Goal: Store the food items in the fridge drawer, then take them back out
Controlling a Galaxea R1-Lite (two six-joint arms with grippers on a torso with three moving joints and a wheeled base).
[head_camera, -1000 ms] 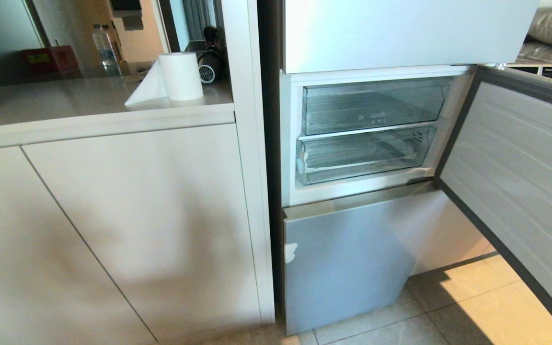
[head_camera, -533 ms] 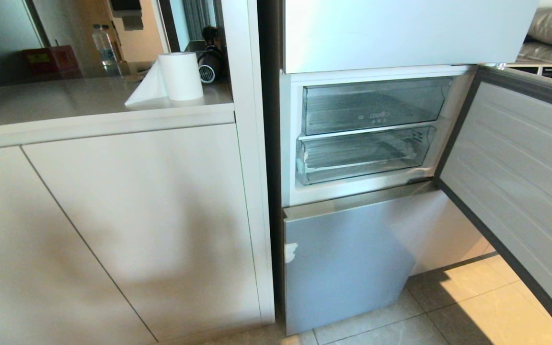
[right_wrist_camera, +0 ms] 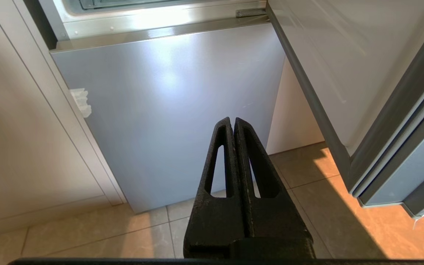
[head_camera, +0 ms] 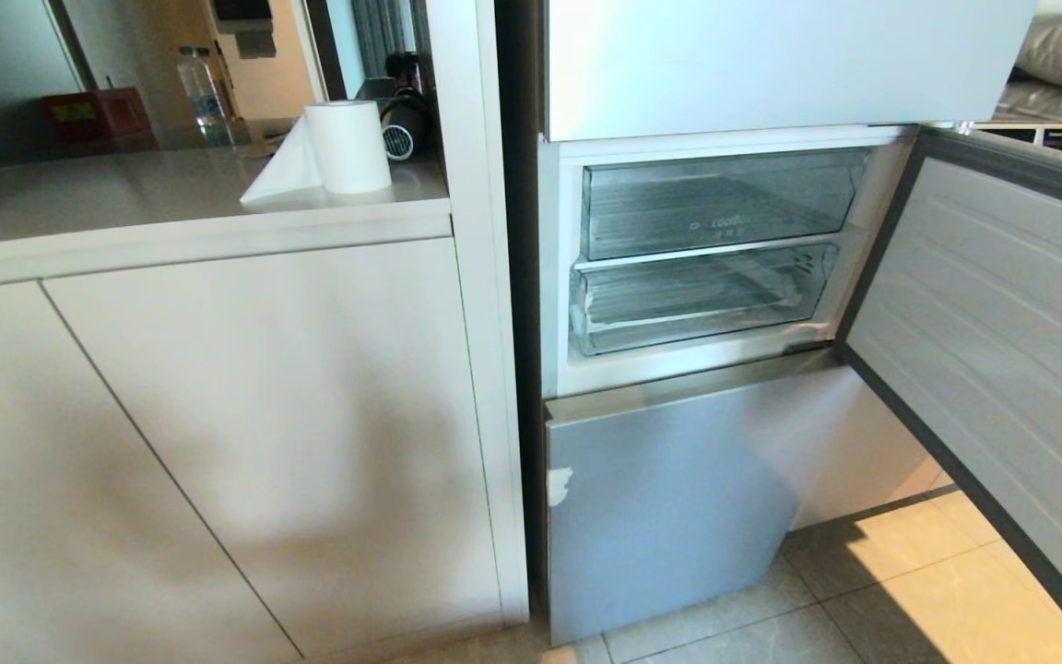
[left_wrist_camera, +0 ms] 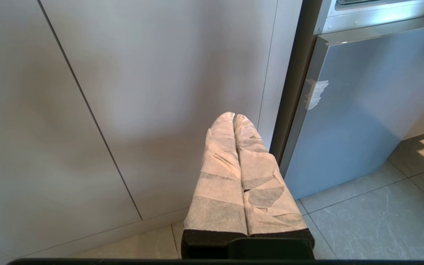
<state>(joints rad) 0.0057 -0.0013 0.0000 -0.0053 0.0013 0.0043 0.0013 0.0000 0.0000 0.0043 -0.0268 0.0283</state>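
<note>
The fridge drawer (head_camera: 697, 297) is the lower clear plastic drawer in the open middle compartment; it is pushed in and looks empty. The food items are out of view. My left gripper (left_wrist_camera: 233, 116), its fingers wrapped in white tape, is shut on nothing and hangs low before the cabinet doors (left_wrist_camera: 131, 95), near the fridge's left edge. My right gripper (right_wrist_camera: 233, 120), bare black, is shut and empty, low in front of the grey lower fridge door (right_wrist_camera: 168, 110). Neither arm shows in the head view.
Above the drawer sits a clear bin with faint lettering (head_camera: 720, 201). The compartment's door (head_camera: 1001, 341) stands swung open on the right. A paper towel roll (head_camera: 347, 146) and a water bottle (head_camera: 200, 89) stand on the counter (head_camera: 125, 198) at left. Tiled floor (head_camera: 909, 590) lies below.
</note>
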